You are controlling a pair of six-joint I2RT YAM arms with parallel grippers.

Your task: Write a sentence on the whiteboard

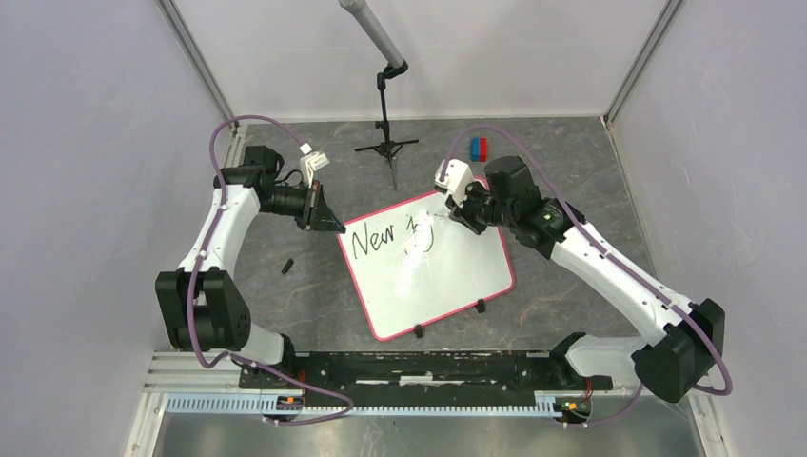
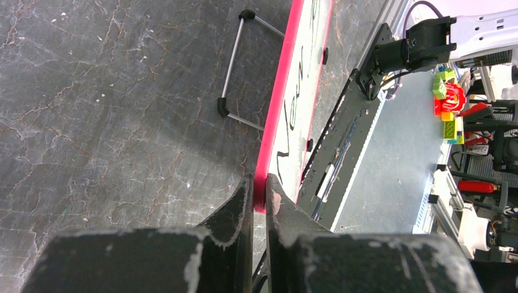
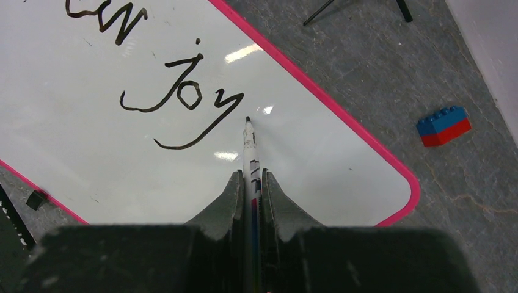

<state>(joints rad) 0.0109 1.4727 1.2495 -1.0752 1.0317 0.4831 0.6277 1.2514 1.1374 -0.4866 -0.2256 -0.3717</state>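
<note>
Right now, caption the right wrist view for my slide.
Right gripper clamps white marker, tip beside black "joy" on pink-rimmed whiteboard.

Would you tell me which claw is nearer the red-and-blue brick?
Right: the right claw, holding a marker, is near the brick; the left claw grips the whiteboard's far corner.

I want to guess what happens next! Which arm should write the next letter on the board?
Right. The right gripper is shut on the marker, tip just past the writing on the whiteboard. The left gripper holds no marker; it pinches the whiteboard's pink rim.
</note>
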